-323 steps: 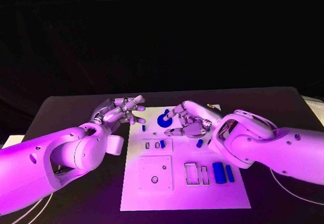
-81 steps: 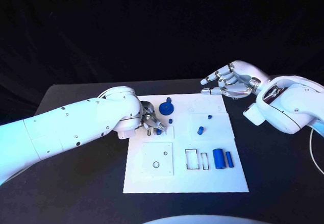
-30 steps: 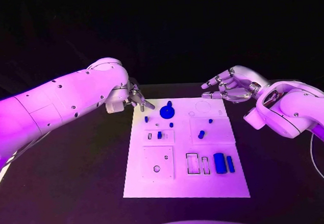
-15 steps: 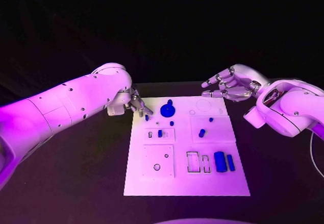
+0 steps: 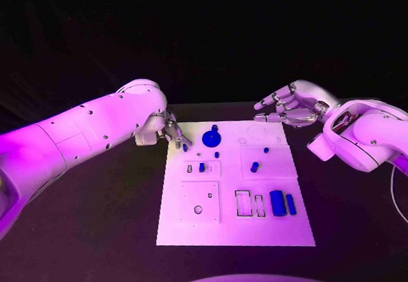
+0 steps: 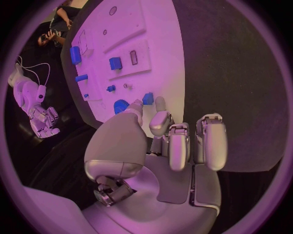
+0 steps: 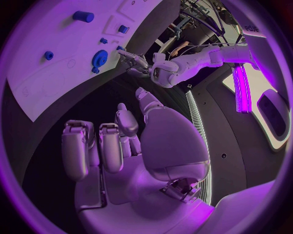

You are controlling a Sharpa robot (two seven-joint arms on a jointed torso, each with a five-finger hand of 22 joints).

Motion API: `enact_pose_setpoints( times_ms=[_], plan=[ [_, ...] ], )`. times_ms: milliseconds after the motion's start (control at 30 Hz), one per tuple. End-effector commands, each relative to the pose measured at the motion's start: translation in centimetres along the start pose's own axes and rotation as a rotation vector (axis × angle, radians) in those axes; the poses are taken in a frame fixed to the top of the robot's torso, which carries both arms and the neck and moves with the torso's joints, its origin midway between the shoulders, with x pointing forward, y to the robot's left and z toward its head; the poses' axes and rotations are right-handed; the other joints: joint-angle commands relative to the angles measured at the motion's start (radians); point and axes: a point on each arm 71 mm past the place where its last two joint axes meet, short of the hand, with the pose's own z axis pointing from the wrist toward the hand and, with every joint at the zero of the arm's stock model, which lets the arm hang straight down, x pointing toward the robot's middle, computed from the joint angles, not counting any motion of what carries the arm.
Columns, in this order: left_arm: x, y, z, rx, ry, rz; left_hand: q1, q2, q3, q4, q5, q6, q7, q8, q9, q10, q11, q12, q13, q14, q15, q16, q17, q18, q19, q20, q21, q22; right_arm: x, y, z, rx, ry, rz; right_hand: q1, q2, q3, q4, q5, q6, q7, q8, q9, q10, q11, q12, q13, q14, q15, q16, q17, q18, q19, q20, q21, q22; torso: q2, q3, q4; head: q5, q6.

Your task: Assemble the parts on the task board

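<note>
Hands hover apart — left hand at the board's far left corner, fingers nearly closed and empty; right hand loosely curled, holding nothing, beyond the board's far right corner.

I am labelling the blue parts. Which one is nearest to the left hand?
The small blue part at the task board's far left edge, beside the left hand's fingertips; the round blue disc and the others lie further right or nearer.

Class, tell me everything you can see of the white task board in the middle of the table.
The task board is a flat white rectangular plate lying on the black table, its long side running away from the robot. Its surface carries raised square panels, outlined slots and small holes. Small blue parts stand or lie on it, among them a round blue disc near the far edge. Neither hand visibly touches it.
</note>
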Motion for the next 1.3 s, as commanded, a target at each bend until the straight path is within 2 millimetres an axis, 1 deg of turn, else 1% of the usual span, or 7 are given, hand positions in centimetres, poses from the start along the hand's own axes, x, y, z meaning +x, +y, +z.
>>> enact_pose_setpoints(
  times_ms=[33,633,1067,1133,1167,1233,1300],
  plan=[
    [0.23,-0.04,-0.02,-0.026,0.019,0.004,0.016,0.007,-0.006,-0.004,-0.002,0.007,-0.002,0.004,-0.002,-0.001,-0.006,0.002,-0.002,0.103,0.004,0.003,0.263,0.004,0.031,0.003,0.003,0.133,0.17,0.06,0.03,-0.008,0.014,-0.001,-0.006,0.003,-0.005,0.001,0.005,-0.002,-0.003,0.004,0.001,-0.005,-0.001,-0.001,0.000,0.071,0.004,-0.004,0.123,0.003,-0.003,0.005,-0.006,0.036,0.000,-0.0001,0.0002,0.000,-0.001],
    [0.40,-0.46,-0.03,-0.009,0.033,-0.003,0.089,0.044,-0.002,-0.036,0.000,0.002,-0.002,-0.002,-0.006,-0.004,-0.006,-0.001,-0.009,0.103,0.005,0.003,0.263,0.004,0.030,0.003,0.000,0.133,0.27,0.10,0.09,-0.008,0.020,0.000,-0.004,0.005,-0.006,0.001,0.008,-0.001,-0.004,0.004,0.001,-0.003,-0.001,0.003,0.002,0.071,0.003,-0.004,0.124,0.002,-0.002,0.005,-0.006,0.038,0.000,0.0002,-0.0001,0.000,-0.007],
    [0.57,-0.55,-0.02,-0.009,0.047,0.006,0.097,0.046,-0.002,-0.040,0.000,0.003,-0.003,-0.003,-0.007,-0.004,-0.006,0.000,-0.009,0.103,0.005,0.003,0.263,0.004,0.030,0.003,0.000,0.133,0.27,0.10,0.08,-0.008,0.021,0.000,-0.004,0.005,-0.006,0.001,0.008,-0.001,-0.004,0.004,0.001,-0.003,-0.001,0.003,0.002,0.071,0.003,-0.004,0.124,0.002,-0.002,0.005,-0.006,0.038,0.000,0.0002,-0.0001,-0.001,-0.011],
    [0.57,-0.56,-0.02,-0.009,0.046,0.005,0.121,0.053,0.008,-0.054,0.002,0.003,-0.005,-0.004,-0.008,-0.004,-0.008,-0.001,-0.010,0.103,0.003,0.003,0.263,0.005,0.029,0.003,0.000,0.133,0.27,0.10,0.08,-0.008,0.021,0.000,-0.004,0.005,-0.006,0.001,0.008,-0.001,-0.004,0.004,0.001,-0.003,-0.001,0.003,0.002,0.071,0.003,-0.004,0.124,0.002,-0.002,0.005,-0.006,0.038,0.000,0.0004,-0.0001,-0.001,-0.012],
    [0.56,-0.56,-0.02,-0.009,0.046,0.003,0.158,0.065,0.030,-0.076,0.006,0.000,-0.009,-0.007,-0.010,-0.005,-0.012,-0.002,-0.011,0.103,0.001,0.003,0.263,0.005,0.029,0.001,-0.001,0.133,0.27,0.10,0.07,-0.008,0.021,0.000,-0.004,0.005,-0.006,0.001,0.008,-0.001,-0.004,0.004,0.001,-0.003,-0.001,0.003,0.002,0.071,0.003,-0.004,0.124,0.002,-0.002,0.005,-0.006,0.038,0.000,0.0001,0.0000,-0.001,-0.012],
    [0.55,-0.55,-0.02,-0.008,0.043,-0.001,0.255,0.087,0.101,-0.138,0.014,-0.016,-0.014,-0.017,-0.015,-0.012,-0.018,-0.010,-0.015,0.103,-0.006,0.003,0.263,0.005,0.028,-0.004,-0.002,0.132,0.27,0.10,0.07,-0.008,0.021,0.000,-0.004,0.005,-0.006,0.001,0.008,-0.001,-0.004,0.004,0.001,-0.003,-0.001,0.003,0.002,0.071,0.003,-0.004,0.124,0.002,-0.002,0.005,-0.006,0.038,0.000,0.0002,-0.0001,-0.001,-0.013],
    [0.52,-0.55,-0.03,-0.004,0.039,-0.007,0.296,0.081,0.168,-0.174,0.013,-0.025,-0.003,-0.025,-0.019,-0.018,-0.011,-0.020,-0.023,0.103,-0.002,0.003,0.263,0.005,0.028,-0.006,-0.003,0.132,0.27,0.10,0.06,-0.008,0.021,0.000,-0.004,0.005,-0.006,0.001,0.008,-0.001,-0.004,0.004,0.001,-0.003,-0.001,0.003,0.002,0.071,0.003,-0.004,0.124,0.002,-0.002,0.005,-0.006,0.038,0.001,0.0002,-0.0002,-0.001,-0.014]
  ],
)
